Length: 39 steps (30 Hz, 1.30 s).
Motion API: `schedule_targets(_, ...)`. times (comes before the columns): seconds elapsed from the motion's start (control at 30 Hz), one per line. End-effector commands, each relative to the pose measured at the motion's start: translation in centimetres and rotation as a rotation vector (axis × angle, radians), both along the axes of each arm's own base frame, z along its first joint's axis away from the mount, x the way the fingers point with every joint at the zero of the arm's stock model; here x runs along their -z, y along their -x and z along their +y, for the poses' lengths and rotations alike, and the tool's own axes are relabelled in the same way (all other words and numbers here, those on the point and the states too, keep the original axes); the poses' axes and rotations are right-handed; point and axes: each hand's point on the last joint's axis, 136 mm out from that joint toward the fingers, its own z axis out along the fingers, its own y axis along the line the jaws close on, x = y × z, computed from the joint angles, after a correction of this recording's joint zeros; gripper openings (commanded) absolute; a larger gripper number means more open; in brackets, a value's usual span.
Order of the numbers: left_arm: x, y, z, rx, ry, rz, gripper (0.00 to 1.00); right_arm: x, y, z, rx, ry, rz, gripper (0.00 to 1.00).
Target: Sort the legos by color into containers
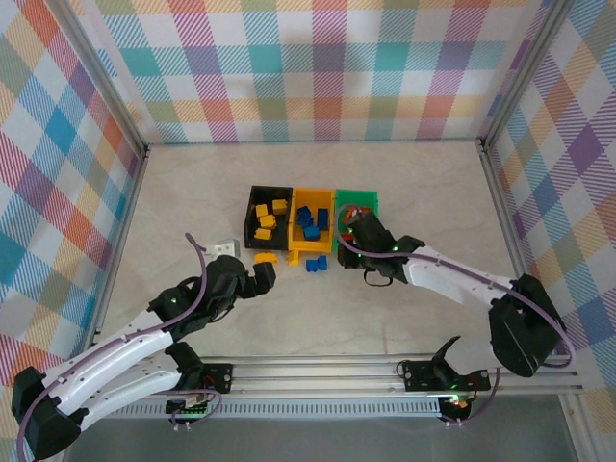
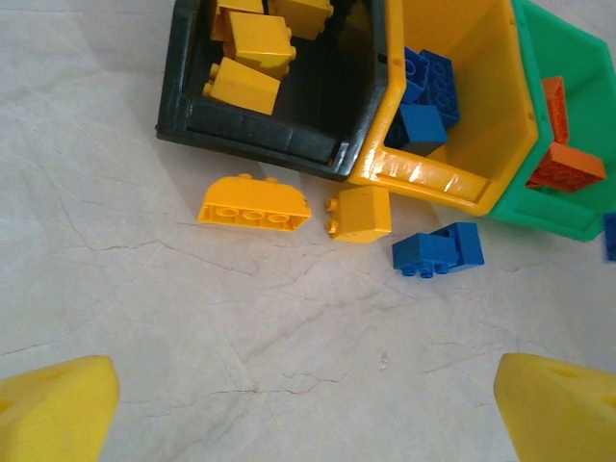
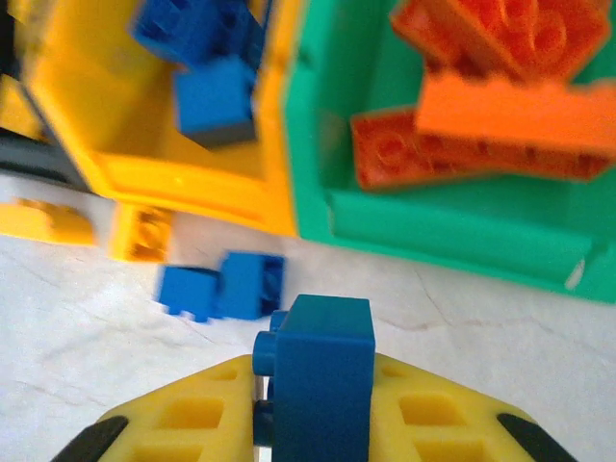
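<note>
Three joined bins stand mid-table: black point(image 1: 252, 223), yellow-orange point(image 1: 300, 200) and green point(image 1: 368, 199). Yellow bricks point(image 2: 245, 85) lie in the black bin point(image 2: 289, 144), blue bricks point(image 2: 428, 91) in the yellow-orange bin point(image 2: 433, 178), orange-red bricks point(image 3: 500, 106) in the green bin point(image 3: 452, 231). On the table in front lie a long yellow brick point(image 2: 255, 204), a small yellow brick point(image 2: 361, 214) and blue bricks point(image 2: 440, 250). My left gripper point(image 2: 308, 414) hangs open short of them. My right gripper point(image 3: 313, 404) is shut on a blue brick point(image 3: 322, 375), just before the green bin.
A small grey-white camera mount sits on my left arm's wrist. Aluminium rails point(image 1: 500, 192) and checkered walls fence the table. The right arm point(image 1: 452, 274) stretches diagonally from the near right corner to the bins.
</note>
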Motion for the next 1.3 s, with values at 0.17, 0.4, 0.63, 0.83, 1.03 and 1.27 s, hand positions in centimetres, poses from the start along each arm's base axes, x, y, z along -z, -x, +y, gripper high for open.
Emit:
schedule_targets(0.17, 1.0, 0.5, 0.5, -0.013, -0.021, 0.020, 1.00, -3.3, -6.5, 5.4, -0.066, 0.018, -0.078, 0.28)
schedule_targets(0.4, 1.3, 0.6, 0.4, -0.004, -0.020, 0.027, 1.00, -0.9, -11.8, 7.2, -0.020, 0.102, -0.053, 0.30)
schedule_targets(0.63, 1.0, 0.4, 0.2, 0.000, -0.010, 0.016, 1.00, -2.8, -13.7, 8.2, 0.004, 0.074, -0.106, 0.69)
schedule_targets(0.83, 0.3, 0.2, 0.2, 0.004, -0.006, -0.009, 1.00, -6.3, -10.7, 7.5, -0.023, -0.023, -0.146, 0.80)
schedule_targets(1.03, -0.5, 0.2, 0.6, -0.009, 0.004, -0.035, 1.00, -5.2, -4.3, 5.2, -0.041, -0.070, -0.107, 0.83)
schedule_targets(1.27, -0.1, 0.5, 1.1, -0.024, 0.006, -0.038, 1.00, -0.1, 1.4, 4.0, -0.064, -0.161, 0.010, 0.79)
